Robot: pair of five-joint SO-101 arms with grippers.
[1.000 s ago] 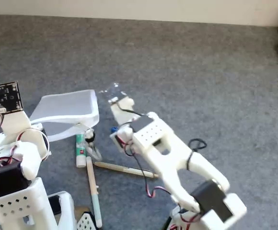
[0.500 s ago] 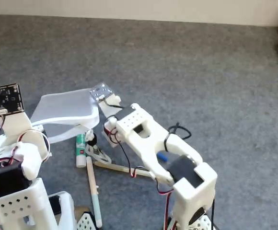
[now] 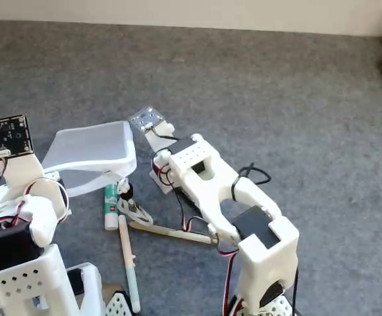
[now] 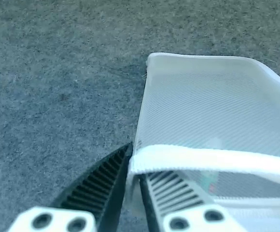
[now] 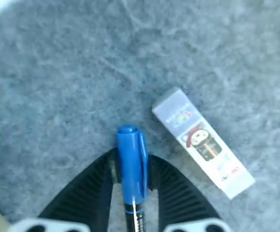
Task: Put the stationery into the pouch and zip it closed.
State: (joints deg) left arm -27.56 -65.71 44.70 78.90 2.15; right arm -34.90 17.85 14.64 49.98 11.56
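1. High view: one white mesh pouch (image 3: 89,155) lies left of centre on the grey worktop (image 3: 296,99). In the lower left, just below it, are one glue stick (image 3: 110,205), one pale pen (image 3: 128,260) and one wooden stick (image 3: 168,231). There are two arms, one at the lower left and one at centre.
2. Left wrist view: the left gripper (image 4: 133,162) has its two fingers narrow, pinching the pouch's rim.
3. Right wrist view: the right gripper (image 5: 132,155) has its two fingers clamped on one blue marker (image 5: 132,166). One boxed eraser (image 5: 203,142) lies near the marker, not touching it.
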